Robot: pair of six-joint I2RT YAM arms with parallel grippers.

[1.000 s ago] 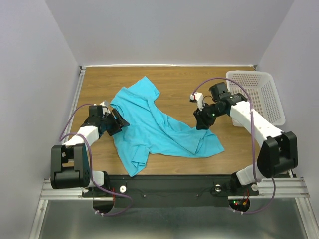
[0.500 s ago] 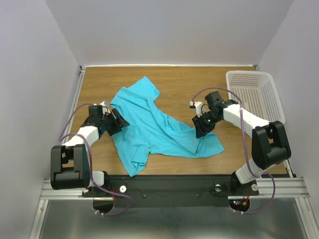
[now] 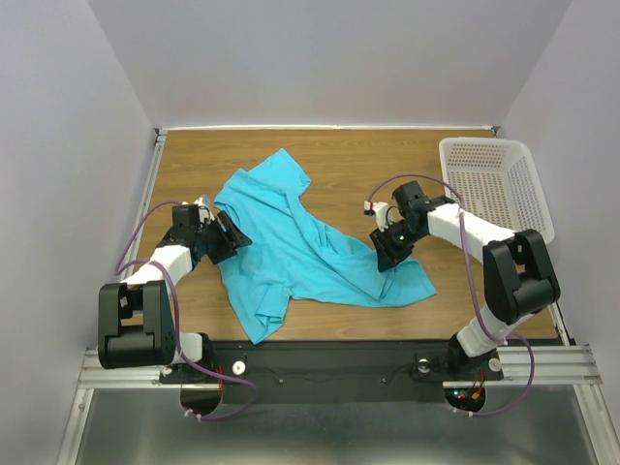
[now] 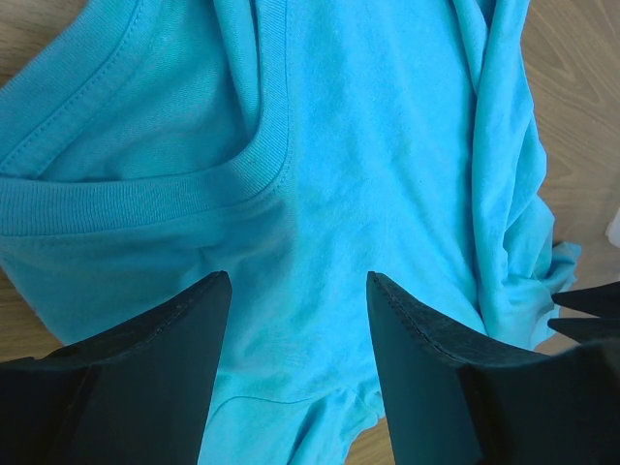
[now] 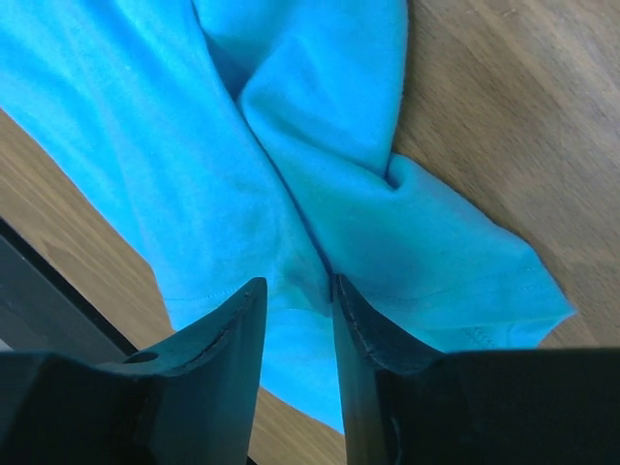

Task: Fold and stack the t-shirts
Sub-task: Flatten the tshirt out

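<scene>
The t-shirt (image 3: 295, 247) lies crumpled mid-table (image 3: 339, 165), with nothing folded or stacked yet. My left gripper (image 4: 298, 289) hangs wide open by its collar. My right gripper (image 5: 296, 289) narrowly straddles a hem-side ridge, and I cannot tell whether it pinches.

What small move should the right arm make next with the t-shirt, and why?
Probably close the right gripper on the cloth. Its jaws stand narrowly apart, straddling a raised fold of the crumpled turquoise t-shirt, so a pinch there should give a hold for spreading it flat. The left gripper hangs open over the collar.
</scene>
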